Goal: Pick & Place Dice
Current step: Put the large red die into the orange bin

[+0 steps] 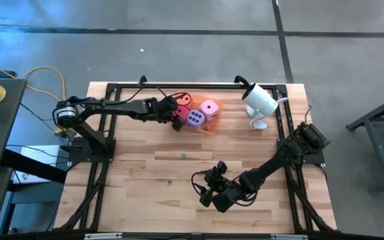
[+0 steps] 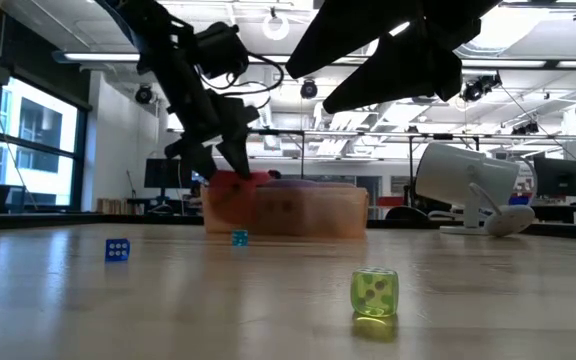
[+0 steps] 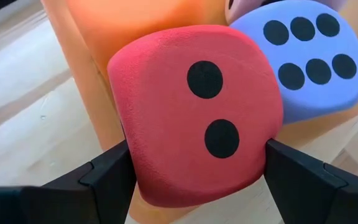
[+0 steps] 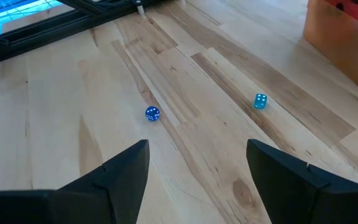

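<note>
Mid-place: left gripper (image 3: pixel 197 180) clamped on red die (image 3: pixel 194 115) at orange tray (image 1: pixel 212 127) edge, needs release into the tray; right gripper (image 4: pixel 197 168) open, idle.

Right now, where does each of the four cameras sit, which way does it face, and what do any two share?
High: overhead, straight down; both arms, the tray.
Low: table height, level toward the room; the left gripper, small green die.
Left wrist: past its fingers clamping the red die, purple die behind.
Right wrist: over bare wood, right gripper open, two blue dice.
Shared: low and left wrist both show the red die.
</note>
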Controlling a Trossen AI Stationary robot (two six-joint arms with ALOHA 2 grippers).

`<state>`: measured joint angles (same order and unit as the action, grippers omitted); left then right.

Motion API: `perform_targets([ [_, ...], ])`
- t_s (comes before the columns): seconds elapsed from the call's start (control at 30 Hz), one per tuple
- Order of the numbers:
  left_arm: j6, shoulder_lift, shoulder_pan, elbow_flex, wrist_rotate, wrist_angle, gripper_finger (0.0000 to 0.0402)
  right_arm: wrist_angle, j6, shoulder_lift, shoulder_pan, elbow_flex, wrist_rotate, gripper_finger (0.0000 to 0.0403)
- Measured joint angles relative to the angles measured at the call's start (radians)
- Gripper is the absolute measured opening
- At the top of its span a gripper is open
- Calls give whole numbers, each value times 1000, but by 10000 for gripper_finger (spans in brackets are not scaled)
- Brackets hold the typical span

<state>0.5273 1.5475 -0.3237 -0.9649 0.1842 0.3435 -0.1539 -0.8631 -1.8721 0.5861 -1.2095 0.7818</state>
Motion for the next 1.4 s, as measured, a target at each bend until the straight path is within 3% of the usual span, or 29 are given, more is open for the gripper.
perform_targets([
  [0.47, -121, -43, 15, 3, -25, 1, 337, 0, 3, 0, 0, 0, 0, 258],
  [0.73, -237, -43, 36, 3, -26, -9, 340, 0, 3, 0, 0, 0, 0, 258],
  [1.07, -232, -24, 45, 1, -23, -14, 340, 0, 3, 0, 0, 0, 2, 258],
  [1.13, -209, -22, 45, 1, -26, -15, 340, -1, 4, 0, -7, 0, 37, 258],
  [1.3, -140, -22, 45, 1, -26, -15, 340, 3, 33, 8, -62, 0, 257, 258],
  [1.4, -123, -18, 36, 1, -28, -14, 340, 15, 55, 11, -102, -1, 266, 258],
])
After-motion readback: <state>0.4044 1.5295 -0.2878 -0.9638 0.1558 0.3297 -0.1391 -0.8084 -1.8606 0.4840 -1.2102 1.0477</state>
